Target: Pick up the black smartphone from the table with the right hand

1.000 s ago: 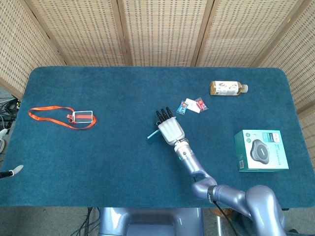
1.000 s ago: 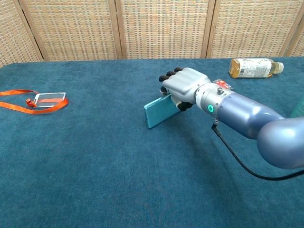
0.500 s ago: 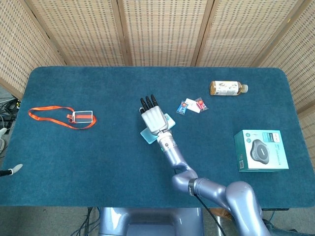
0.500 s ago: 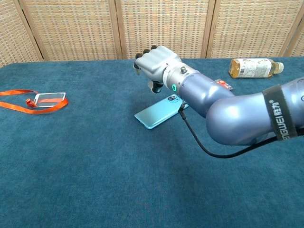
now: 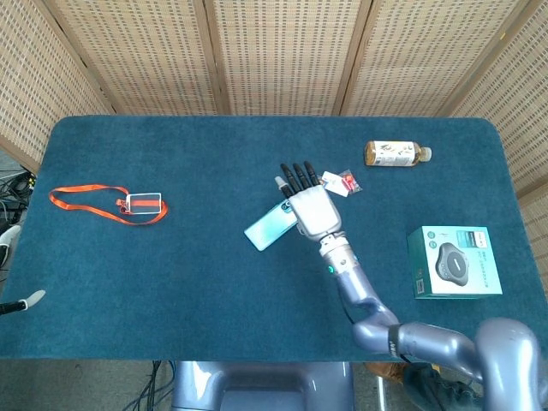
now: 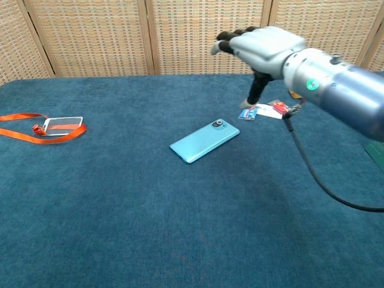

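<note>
Head view: right hand [image 5: 313, 211] near table centre, fingers extended and apart, pointing toward 12 o'clock, holding nothing. Phone [image 5: 271, 225] lies flat on the table [image 5: 171, 274], just at the hand's 9 o'clock, partly under its edge from this angle. The phone's visible face is teal, not black. Card packets [image 5: 341, 182] at the hand's 1 o'clock, bottle [image 5: 396, 154] further out at 2, boxed item [image 5: 454, 261] at 4, orange lanyard [image 5: 107, 204] far off at 9. Left hand just in view at the far left edge.

Chest view: hand [image 6: 264, 49] is raised well clear of the cloth, fingers loosely spread, empty. Phone [image 6: 204, 141] rests flat, camera end toward 2 o'clock, down at the hand's 7 o'clock.

Judgement: phone put down and released; step in hand is the retreat. Next move calls for drawing the hand further away from the phone.
</note>
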